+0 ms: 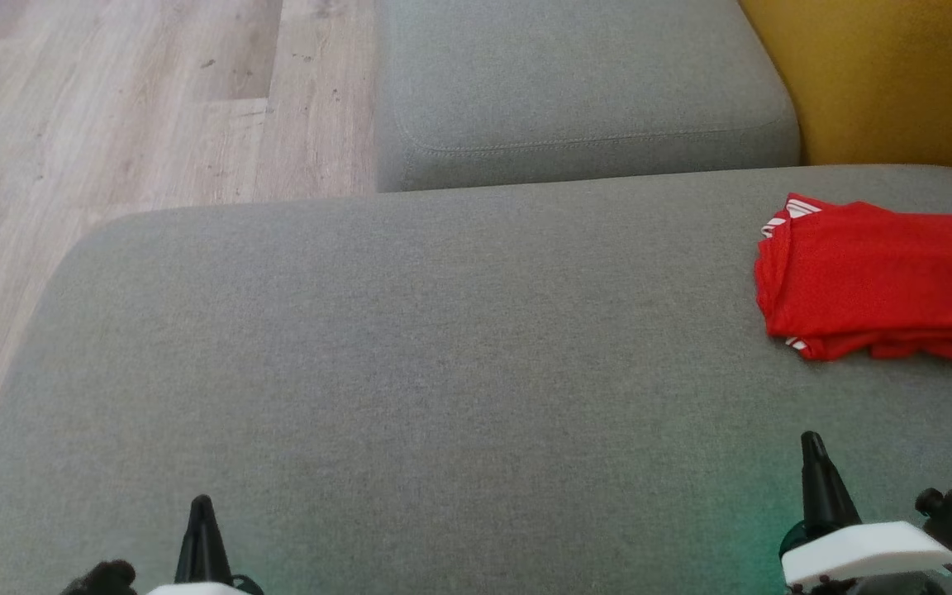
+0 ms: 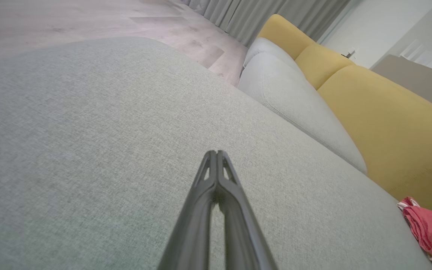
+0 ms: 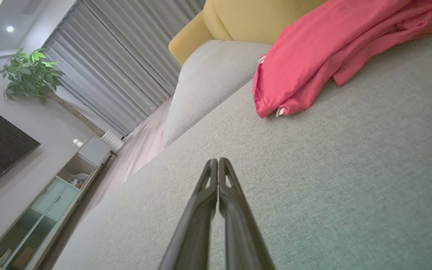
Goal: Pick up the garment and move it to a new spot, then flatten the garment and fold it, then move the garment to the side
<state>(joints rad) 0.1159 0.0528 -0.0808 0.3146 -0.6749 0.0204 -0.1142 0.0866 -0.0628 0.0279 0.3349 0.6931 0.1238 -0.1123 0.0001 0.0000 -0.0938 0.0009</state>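
One red garment; two grey seat cushions; two hands, left and right.

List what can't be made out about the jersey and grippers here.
1. The jersey: its right end is cut off by the head view's right edge; any print is hidden by its folds.
2. The left gripper and right gripper: their bases are cut off by the head view's bottom edge.

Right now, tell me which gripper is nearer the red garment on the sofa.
Right. The right gripper is below the garment in the head view, apart from it; the left gripper is far off across the grey cushion to its left.
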